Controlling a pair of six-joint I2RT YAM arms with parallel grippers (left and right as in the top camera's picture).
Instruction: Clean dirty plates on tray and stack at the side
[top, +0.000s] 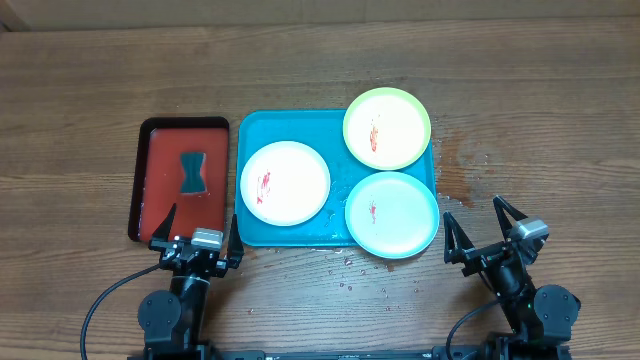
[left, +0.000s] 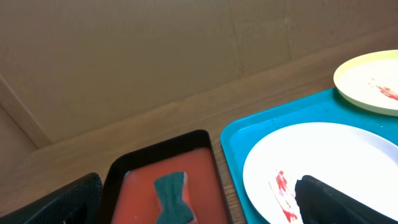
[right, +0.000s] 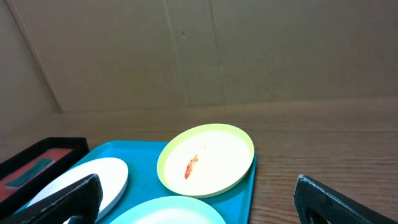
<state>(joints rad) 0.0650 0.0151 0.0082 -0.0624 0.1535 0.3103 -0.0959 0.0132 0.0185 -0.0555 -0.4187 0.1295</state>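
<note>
Three plates lie on the turquoise tray (top: 262, 135): a white-rimmed plate (top: 285, 183) at the left, a yellow-green plate (top: 387, 128) at the back right and a mint-blue plate (top: 392, 214) at the front right. Each has a small red smear. My left gripper (top: 198, 232) is open and empty near the table's front edge, just in front of the red tray. My right gripper (top: 480, 225) is open and empty, right of the mint-blue plate. The left wrist view shows the white plate (left: 329, 155); the right wrist view shows the yellow-green plate (right: 208, 158).
A smaller red black-rimmed tray (top: 160, 165) stands left of the turquoise tray and holds a dark teal bow-shaped sponge (top: 194, 173). Small wet spots mark the wood (top: 350, 272) in front of and right of the turquoise tray.
</note>
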